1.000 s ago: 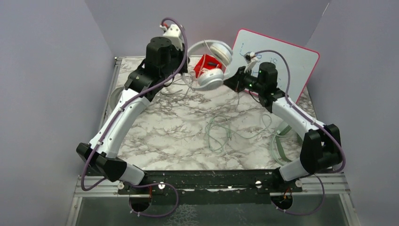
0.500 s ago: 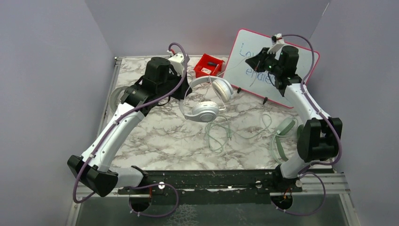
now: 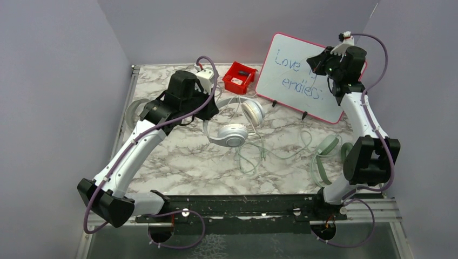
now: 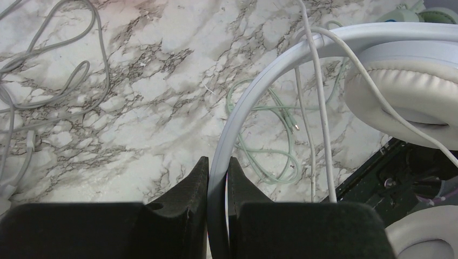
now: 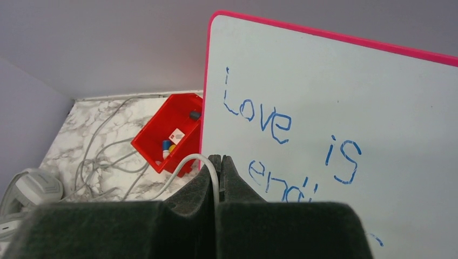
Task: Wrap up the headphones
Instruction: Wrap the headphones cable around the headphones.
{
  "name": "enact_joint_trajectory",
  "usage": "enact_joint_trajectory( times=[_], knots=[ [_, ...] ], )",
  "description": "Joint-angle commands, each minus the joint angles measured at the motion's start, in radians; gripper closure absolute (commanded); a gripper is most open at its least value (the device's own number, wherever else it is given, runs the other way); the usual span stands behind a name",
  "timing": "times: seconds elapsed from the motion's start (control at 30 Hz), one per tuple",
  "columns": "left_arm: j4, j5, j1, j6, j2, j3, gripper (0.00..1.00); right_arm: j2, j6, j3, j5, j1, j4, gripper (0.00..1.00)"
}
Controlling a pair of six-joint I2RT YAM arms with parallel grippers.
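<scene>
The white headphones (image 3: 233, 134) hang just above the marble table, cups near its middle. My left gripper (image 3: 209, 111) is shut on their white headband (image 4: 240, 116), which runs between the black fingers in the left wrist view, where the gripper (image 4: 218, 162) sits at the bottom. A white padded cup (image 4: 399, 94) is at the right there. My right gripper (image 3: 314, 60) is raised in front of the whiteboard. In the right wrist view this gripper (image 5: 220, 157) is shut on the thin white cable (image 5: 183, 163).
A mint pair of headphones (image 3: 324, 156) lies at the right edge, its mint cable (image 3: 254, 154) looped mid-table. A grey pair (image 3: 131, 110) lies behind my left arm with grey cables (image 4: 48, 65). A red bin (image 3: 239, 77) and a pink-rimmed whiteboard (image 3: 294, 81) stand at the back.
My left gripper has brought the white headphones down and nearer, off the red bin. My right gripper has risen up and to the right, across the whiteboard.
</scene>
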Motion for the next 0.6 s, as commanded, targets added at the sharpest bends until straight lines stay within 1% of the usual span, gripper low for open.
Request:
enact_joint_trajectory(
  times=[0.0, 0.07, 0.13, 0.27, 0.47, 0.57],
  knots=[
    [0.033, 0.044, 0.002, 0.000, -0.037, 0.010, 1.00, -0.016, -0.012, -0.012, 0.006, -0.010, -0.007, 1.00],
    [0.041, 0.056, 0.003, 0.001, -0.041, 0.014, 1.00, -0.007, -0.009, -0.019, -0.008, -0.010, -0.005, 1.00],
    [0.043, 0.051, 0.002, 0.000, -0.046, 0.021, 1.00, -0.001, -0.010, -0.027, 0.013, -0.011, -0.016, 1.00],
    [0.041, -0.022, 0.003, -0.010, -0.069, 0.025, 1.00, -0.016, -0.005, -0.076, 0.043, -0.014, -0.012, 1.00],
    [0.072, -0.049, 0.004, -0.048, -0.071, 0.067, 1.00, -0.009, 0.025, -0.166, -0.034, -0.014, 0.021, 1.00],
    [0.072, -0.098, 0.004, -0.063, -0.069, 0.101, 1.00, -0.015, 0.036, -0.222, -0.057, -0.014, 0.035, 1.00]
  ],
)
